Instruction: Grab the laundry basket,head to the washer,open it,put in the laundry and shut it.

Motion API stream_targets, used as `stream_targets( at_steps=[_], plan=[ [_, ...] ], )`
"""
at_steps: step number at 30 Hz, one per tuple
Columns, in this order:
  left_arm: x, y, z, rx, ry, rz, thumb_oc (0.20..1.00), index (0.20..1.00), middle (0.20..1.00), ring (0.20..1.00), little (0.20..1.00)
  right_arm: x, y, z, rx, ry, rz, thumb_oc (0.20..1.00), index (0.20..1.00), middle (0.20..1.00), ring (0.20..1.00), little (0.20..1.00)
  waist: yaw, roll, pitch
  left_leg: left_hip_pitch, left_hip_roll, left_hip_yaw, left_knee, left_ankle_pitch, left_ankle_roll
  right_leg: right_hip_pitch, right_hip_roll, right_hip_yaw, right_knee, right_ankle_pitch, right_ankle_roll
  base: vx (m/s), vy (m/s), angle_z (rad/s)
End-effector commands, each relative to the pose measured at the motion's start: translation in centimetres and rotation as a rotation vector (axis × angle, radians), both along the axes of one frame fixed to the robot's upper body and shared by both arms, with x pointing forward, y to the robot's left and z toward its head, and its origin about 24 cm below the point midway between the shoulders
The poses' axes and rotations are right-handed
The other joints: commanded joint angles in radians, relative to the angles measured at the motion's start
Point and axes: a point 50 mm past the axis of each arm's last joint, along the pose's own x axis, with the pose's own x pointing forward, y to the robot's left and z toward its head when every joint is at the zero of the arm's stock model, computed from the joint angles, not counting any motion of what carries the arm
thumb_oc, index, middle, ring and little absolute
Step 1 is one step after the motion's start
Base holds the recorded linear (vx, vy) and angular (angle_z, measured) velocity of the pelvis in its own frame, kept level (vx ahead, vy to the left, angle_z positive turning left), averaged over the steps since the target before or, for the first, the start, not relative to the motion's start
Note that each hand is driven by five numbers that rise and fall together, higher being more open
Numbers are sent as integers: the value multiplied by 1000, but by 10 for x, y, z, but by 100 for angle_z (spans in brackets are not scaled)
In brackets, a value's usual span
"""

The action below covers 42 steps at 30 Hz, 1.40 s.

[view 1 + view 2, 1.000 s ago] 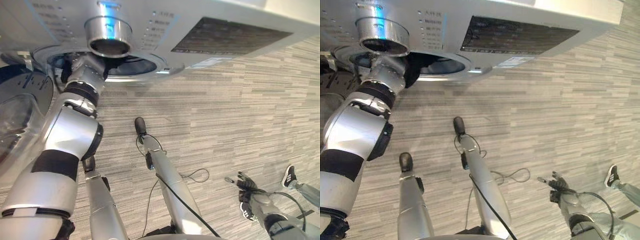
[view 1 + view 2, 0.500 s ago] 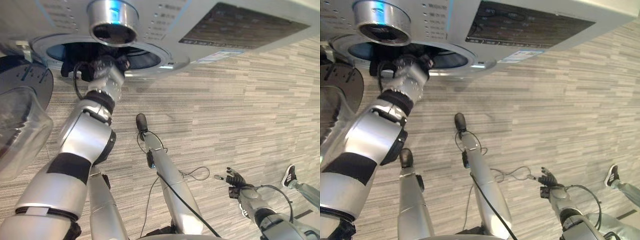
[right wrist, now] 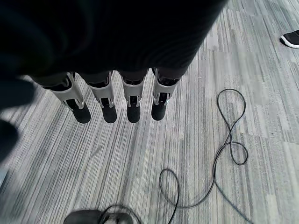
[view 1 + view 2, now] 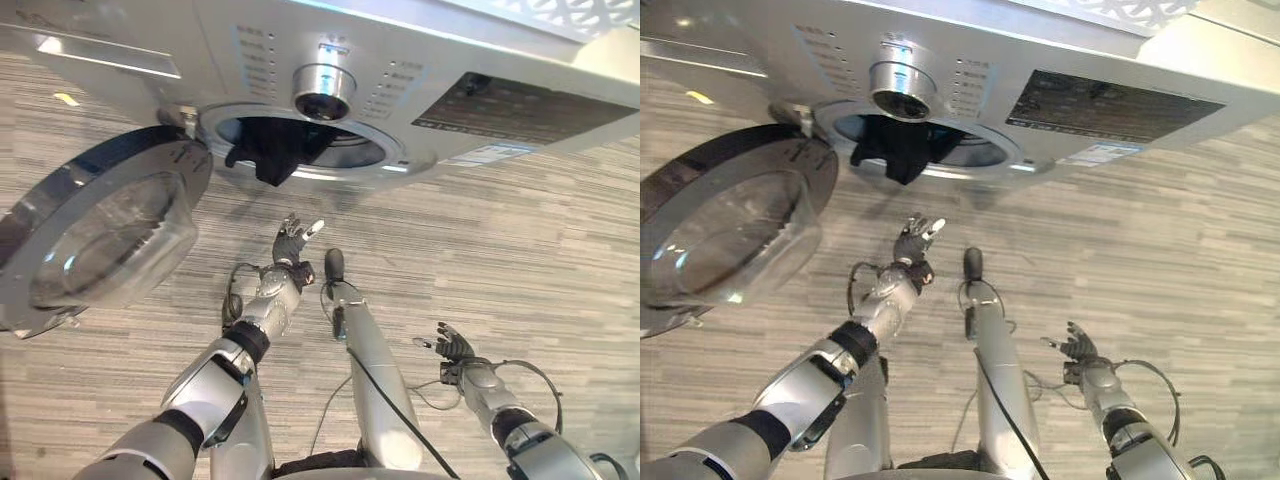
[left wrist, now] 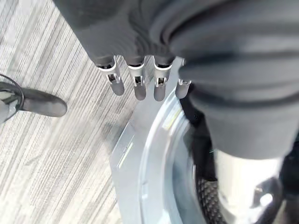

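Left hand [image 4: 290, 243]: raised toward washer, fingers spread, holding nothing.
Right hand [image 4: 452, 348]: low right, fingers relaxed, empty.
Washer [image 4: 420, 60]: silver; round glass door [image 4: 105, 235] swung open left.
Laundry [image 4: 268, 160]: dark cloth draped over drum rim.

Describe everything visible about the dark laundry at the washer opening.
The dark laundry is a black, soft-looking cloth bunched in the washer's round opening. Part of it droops out over the opening's silver rim, the rest lies back in the drum. The round glass door stands swung open beside it. Neither robot hand touches it.
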Motion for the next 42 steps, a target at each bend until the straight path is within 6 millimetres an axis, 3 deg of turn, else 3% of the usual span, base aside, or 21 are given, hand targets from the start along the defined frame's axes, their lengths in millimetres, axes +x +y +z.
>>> stream_targets(
  at_steps=[1,3,6,7,10,15,19,23,24,26,30,34,35,40,42],
  plan=[
    [15,-20,22,-37,-57,-52,1000,1000,1000,1000,1000,-37,-31,-13,-85,106,-71,1000,1000,1000,1000,1000,0,23,-23,-57,109,-112,-92,213,-38,68,-107,17,-47,-2,112,48,7,20],
    [12,-18,5,-49,35,-9,1000,1000,1000,1000,1000,-39,-21,-20,-81,138,-73,1000,1000,1000,1000,1000,10,34,-42,-26,145,-121,-155,252,-45,83,-100,2,-38,-18,110,40,-37,25],
    [15,-16,2,-41,84,29,1000,1000,1000,1000,1000,-21,-9,-15,-60,97,-65,1000,1000,1000,1000,1000,10,28,-40,-39,155,-123,-159,263,-45,67,-95,1,-22,-29,110,-21,-45,8],
    [28,-8,14,-68,98,94,1000,1000,1000,1000,1000,-8,-6,-9,-74,76,-65,1000,1000,1000,1000,1000,-6,-10,-21,-76,167,-118,-154,270,-44,20,-78,0,-22,-23,111,-66,-66,5],
    [36,0,22,-84,95,123,1000,1000,1000,1000,1000,-9,-11,-9,-86,83,-79,1000,1000,1000,1000,1000,-17,-31,-16,-105,175,-117,-163,281,-47,-7,-65,6,-31,-17,111,-40,-40,-5],
    [64,15,75,-155,-4,203,1000,1000,1000,1000,1000,-23,-22,-14,-110,124,-122,1000,1000,1000,1000,1000,-58,-87,-20,-275,182,-118,-104,275,-51,-143,-40,23,-33,3,113,-6,-17,-9],
    [80,36,114,-175,-67,278,1000,1000,1000,1000,1000,-39,-17,-23,-70,145,-135,1000,1000,1000,1000,1000,-88,-123,-32,-369,179,-129,-40,254,-53,-211,-35,22,-14,1,115,10,-29,-6],
    [87,60,138,-194,-100,349,1000,1000,1000,1000,1000,-47,-11,-28,-25,137,-149,1000,1000,1000,1000,1000,-112,-142,-36,-418,179,-141,-6,239,-55,-242,-28,13,-5,-1,116,26,-32,-3],
    [92,95,171,-151,-175,443,1000,1000,1000,1000,1000,-55,-13,-30,-7,126,-172,1000,1000,1000,1000,1000,-133,-167,-36,-465,172,-151,41,214,-52,-265,-25,9,2,-1,119,43,-55,-7],
    [92,114,195,-132,-240,501,1000,1000,1000,1000,1000,-59,-13,-31,20,116,-201,1000,1000,1000,1000,1000,-148,-182,-38,-494,159,-157,89,185,-46,-279,-22,9,4,5,122,47,-29,-3],
    [88,143,217,-88,-295,578,1000,1000,1000,1000,1000,-55,-8,-29,57,81,-192,1000,1000,1000,1000,1000,-158,-200,-34,-532,140,-154,164,137,-35,-288,-23,14,-1,15,127,37,32,-2],
    [86,149,235,-150,-353,616,1000,1000,1000,1000,1000,-61,-7,-32,71,96,-190,1000,1000,1000,1000,1000,-166,-207,-36,-565,117,-151,248,86,-18,-293,-28,25,1,19,128,41,57,-10],
    [87,143,243,-163,-387,596,200,200,200,200,200,-62,-6,-33,76,99,-189,1000,1000,1000,1000,1000,-167,-205,-37,-569,113,-148,262,76,-14,-290,-30,28,-5,22,130,38,72,-12],
    [90,116,253,-211,-444,524,200,200,200,200,200,-68,-5,-36,79,124,-168,1000,1000,1000,1000,1000,-163,-198,-43,-567,104,-144,288,58,-7,-277,-33,38,-19,24,130,19,40,-2],
    [92,90,259,-242,-461,455,200,200,200,200,200,-66,-10,-33,78,113,-184,1000,1000,1000,1000,1000,-167,-191,-55,-550,103,-132,283,52,-6,-265,-35,47,-33,25,128,10,46,2]
  ],
)
